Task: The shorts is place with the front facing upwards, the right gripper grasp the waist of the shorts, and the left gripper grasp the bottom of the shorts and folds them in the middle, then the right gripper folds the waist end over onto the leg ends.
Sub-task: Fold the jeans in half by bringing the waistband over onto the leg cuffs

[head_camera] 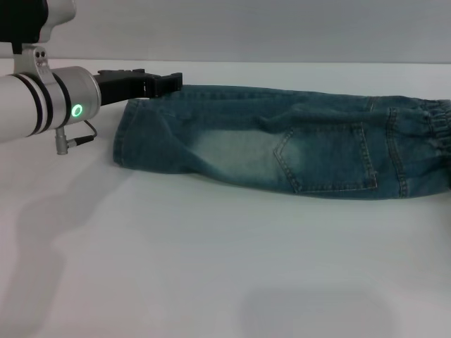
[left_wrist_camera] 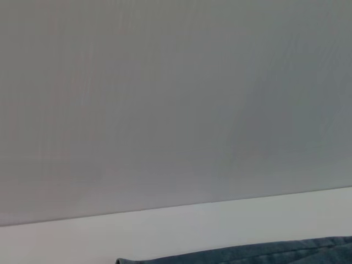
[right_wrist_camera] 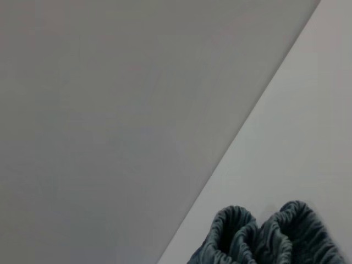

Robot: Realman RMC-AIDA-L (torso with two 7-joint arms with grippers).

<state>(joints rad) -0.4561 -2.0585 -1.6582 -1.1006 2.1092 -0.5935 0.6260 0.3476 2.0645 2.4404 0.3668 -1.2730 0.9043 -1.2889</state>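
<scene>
The blue denim shorts (head_camera: 282,141) lie folded lengthwise on the white table (head_camera: 211,267), with a back pocket (head_camera: 328,158) facing up. The ruffled waist of the shorts (head_camera: 433,130) is at the right edge of the head view. It shows bunched in the right wrist view as the waist (right_wrist_camera: 264,236). The flat leg hems, the bottom of the shorts (head_camera: 121,137), lie at the left. My left gripper (head_camera: 165,81) hovers at the far edge of the shorts near those hems. A strip of denim (left_wrist_camera: 247,256) shows in the left wrist view. The right gripper is out of view.
A grey wall (head_camera: 246,28) rises right behind the table's far edge, close to the shorts. White table surface stretches in front of the shorts toward me.
</scene>
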